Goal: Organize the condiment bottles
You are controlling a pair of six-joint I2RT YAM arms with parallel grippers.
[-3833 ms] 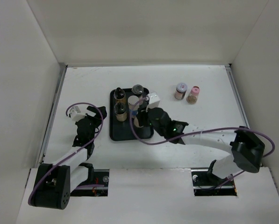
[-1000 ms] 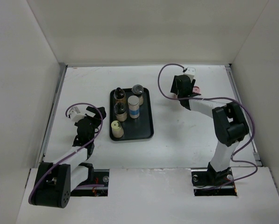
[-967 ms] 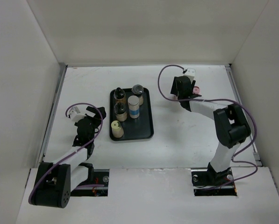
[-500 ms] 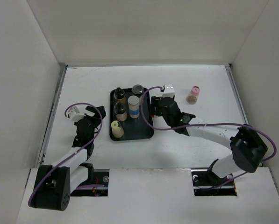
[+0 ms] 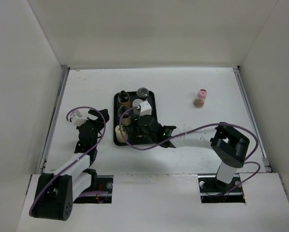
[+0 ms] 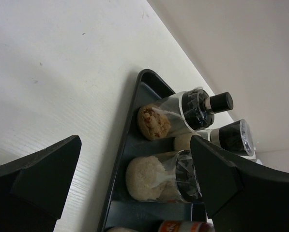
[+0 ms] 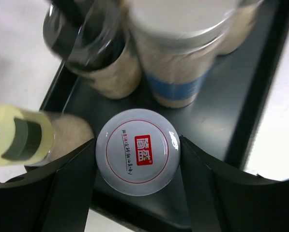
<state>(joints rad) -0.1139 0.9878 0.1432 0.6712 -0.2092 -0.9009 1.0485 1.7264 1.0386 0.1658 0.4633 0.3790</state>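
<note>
My right gripper is shut on a jar with a white, red-logo cap, held upright over the near row of the flat black tray. A yellow-capped jar is right beside it on the left. A blue-labelled jar and a black-capped jar stand just behind it. I cannot tell whether the held jar touches the tray floor. A pink-capped jar stands alone at the back right of the table. My left gripper is open and empty, left of the tray.
In the left wrist view the tray's left rim and two black-capped jars lie between my open left fingers. A grey-capped jar and a black-capped jar fill the tray's back row. White walls enclose the table.
My right arm closed on the white-capped jar at the back right, beside the pink-capped one, and carried it left to the tray's near row. The left arm has not moved.
</note>
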